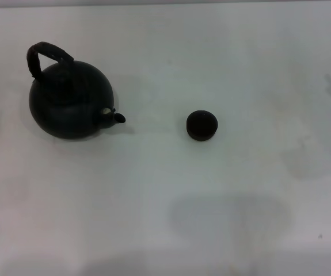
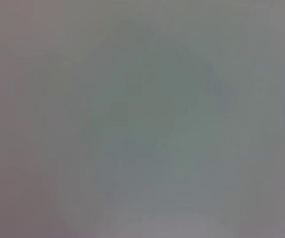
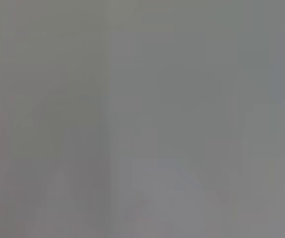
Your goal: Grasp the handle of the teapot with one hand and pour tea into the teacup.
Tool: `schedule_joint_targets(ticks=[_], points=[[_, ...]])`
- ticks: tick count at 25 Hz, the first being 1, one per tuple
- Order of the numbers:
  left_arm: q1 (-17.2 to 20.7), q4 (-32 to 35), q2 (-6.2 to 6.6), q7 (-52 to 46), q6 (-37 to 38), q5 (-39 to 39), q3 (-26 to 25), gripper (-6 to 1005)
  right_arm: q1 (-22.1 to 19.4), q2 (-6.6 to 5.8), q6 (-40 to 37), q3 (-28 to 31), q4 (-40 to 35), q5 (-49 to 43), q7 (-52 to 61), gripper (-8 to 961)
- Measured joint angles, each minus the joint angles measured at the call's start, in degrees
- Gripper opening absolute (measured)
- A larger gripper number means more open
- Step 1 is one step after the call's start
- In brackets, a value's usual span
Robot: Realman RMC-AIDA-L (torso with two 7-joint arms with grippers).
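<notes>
Teapot [image 1: 70, 106] sits upright at the upper left of the head view on the white worktop [image 1: 240, 190], handle [image 1: 47, 56] arched above it, spout toward the teacup [image 1: 202, 125] at frame centre, well apart. Bare worktop surrounds both. Neither claw in view; both wrist views show only grey blur.

I saw a matte black teapot [image 1: 70, 106] with a rough-textured black handle [image 1: 45, 55], a dark brown-black teacup [image 1: 202, 125], and a plain white table [image 1: 240, 195].
</notes>
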Motion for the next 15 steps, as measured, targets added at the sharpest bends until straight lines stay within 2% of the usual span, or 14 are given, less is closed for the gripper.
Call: schedule_joint_targets(ticks=[4, 15], points=[[-1.2, -0.4, -0.2, 0.4, -0.7, 0.0, -0.4, 741, 0.2, 0.08, -0.6, 4.0, 3.5, 0.0, -3.8, 825], [-3.4, -2.3, -0.21, 3.4, -0.6, -1.4, -0.7, 741, -0.2, 0.09, -2.6, 4.8, 4.2, 0.0, -4.8, 825]])
